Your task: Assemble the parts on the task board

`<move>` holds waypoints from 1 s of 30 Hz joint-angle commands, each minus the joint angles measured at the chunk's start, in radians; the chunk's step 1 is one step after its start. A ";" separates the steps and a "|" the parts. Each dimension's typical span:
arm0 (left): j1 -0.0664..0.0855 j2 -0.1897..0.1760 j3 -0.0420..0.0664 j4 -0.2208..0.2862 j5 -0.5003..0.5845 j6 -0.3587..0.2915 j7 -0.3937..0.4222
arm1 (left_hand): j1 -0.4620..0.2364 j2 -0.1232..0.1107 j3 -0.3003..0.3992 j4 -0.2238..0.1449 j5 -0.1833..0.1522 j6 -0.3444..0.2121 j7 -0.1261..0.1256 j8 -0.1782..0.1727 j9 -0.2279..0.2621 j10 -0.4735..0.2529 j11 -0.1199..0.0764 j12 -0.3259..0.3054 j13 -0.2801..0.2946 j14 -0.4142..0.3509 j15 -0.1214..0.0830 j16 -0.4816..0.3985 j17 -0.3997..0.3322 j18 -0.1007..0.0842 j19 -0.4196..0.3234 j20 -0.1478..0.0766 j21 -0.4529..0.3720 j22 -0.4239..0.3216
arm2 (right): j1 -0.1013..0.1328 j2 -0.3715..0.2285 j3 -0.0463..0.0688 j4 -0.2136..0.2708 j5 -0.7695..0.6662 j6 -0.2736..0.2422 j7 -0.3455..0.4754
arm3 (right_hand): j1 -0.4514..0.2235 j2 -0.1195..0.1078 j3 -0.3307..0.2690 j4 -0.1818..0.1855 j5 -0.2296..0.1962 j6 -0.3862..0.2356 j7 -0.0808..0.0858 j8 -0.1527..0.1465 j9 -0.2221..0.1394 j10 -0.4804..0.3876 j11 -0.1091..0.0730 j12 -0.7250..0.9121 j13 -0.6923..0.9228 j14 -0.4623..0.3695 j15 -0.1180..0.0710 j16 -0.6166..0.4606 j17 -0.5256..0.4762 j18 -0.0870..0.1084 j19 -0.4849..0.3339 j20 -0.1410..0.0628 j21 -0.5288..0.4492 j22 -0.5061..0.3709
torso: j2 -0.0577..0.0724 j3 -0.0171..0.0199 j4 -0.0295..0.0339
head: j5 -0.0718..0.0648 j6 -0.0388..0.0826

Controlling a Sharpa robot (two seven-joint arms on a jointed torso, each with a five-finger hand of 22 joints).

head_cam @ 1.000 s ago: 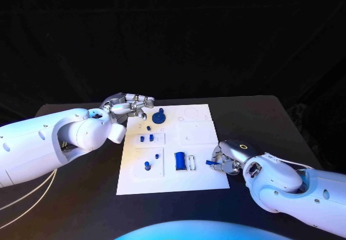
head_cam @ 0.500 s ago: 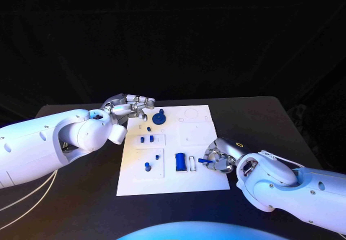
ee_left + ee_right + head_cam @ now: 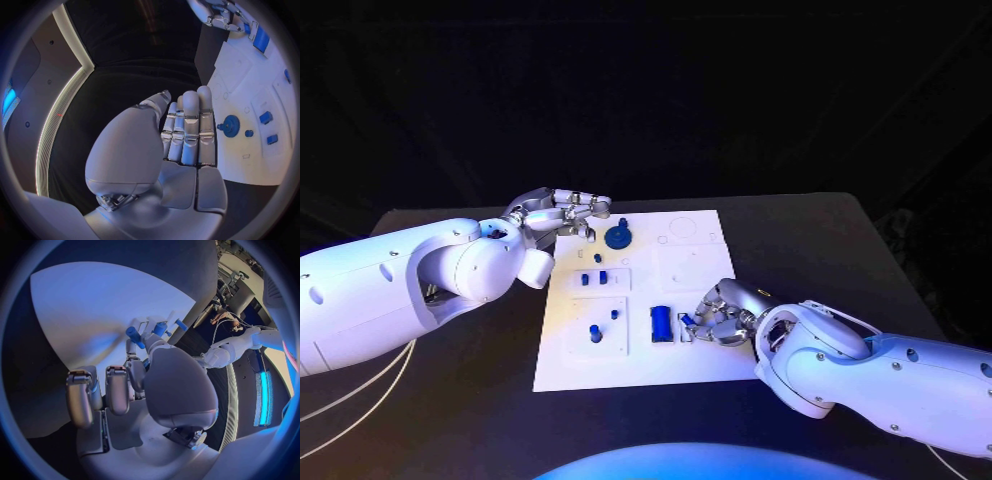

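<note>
Several blue parts (image 3: 661, 322) crowd the right hand (image 3: 720, 318), apparently pinching one.

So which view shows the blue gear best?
The left wrist view: the gear lies unobstructed on the board, teeth visible, just past the left hand. The head view shows the gear small, beside that hand. I cannot find it in the right wrist view.

No readable text, labels, brand names, numbers or signs appear anywhere in these views. The white board (image 3: 640, 300) on the tabletop (image 3: 819, 240) carries only faint outlined shapes, with no lettering that can be made out.
</note>
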 commanded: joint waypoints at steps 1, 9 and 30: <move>0.001 0.002 0.001 0.004 0.004 0.018 0.004 | -0.008 0.002 -0.007 0.000 -0.001 -0.006 0.001 -0.001 -0.002 -0.007 0.002 0.005 0.001 0.000 0.007 -0.002 0.000 0.005 0.003 0.002 -0.003 -0.001 | -0.001 0.013 0.000 -0.009 0.049 0.016 0.012 | -0.028 -0.002 -0.007 0.014 -0.002 0.018 -0.009 0.004 0.027 0.008 0.002 0.009 0.038 0.073 -0.007 0.005 0.106 -0.007 0.105 -0.008 0.005 0.263 | 0.001 0.0005 0.0004 | 0.000 -0.001; 0.001 -0.001 0.001 0.006 0.004 0.018 0.002 | -0.008 0.002 -0.007 0.000 -0.001 -0.006 0.001 -0.001 -0.002 -0.007 0.002 0.005 0.001 0.000 0.007 -0.002 0.000 0.005 0.003 0.002 -0.003 -0.001 | -0.002 0.030 0.000 -0.027 0.060 0.030 0.010 | -0.076 -0.004 -0.030 0.035 0.015 0.026 -0.011 0.008 0.030 0.015 0.001 0.024 0.050 0.073 -0.008 0.007 0.110 -0.007 0.105 -0.009 0.005 0.263 | 0.000 -0.0003 -0.0001 | 0.002 -0.005; 0.001 -0.004 0.001 0.008 0.002 0.034 0.000 | -0.008 0.002 -0.007 0.000 -0.001 -0.007 0.001 -0.001 -0.002 -0.008 0.003 0.006 0.001 0.000 0.007 -0.002 0.000 0.005 0.003 0.002 -0.004 -0.001 | -0.002 0.032 0.000 -0.022 0.034 0.048 0.018 | -0.155 -0.010 -0.113 0.041 0.012 0.030 -0.011 0.011 0.033 0.019 0.001 0.034 0.061 0.073 -0.008 0.006 0.108 -0.007 0.105 -0.009 0.005 0.263 | -0.001 -0.0005 0.0000 | 0.006 -0.013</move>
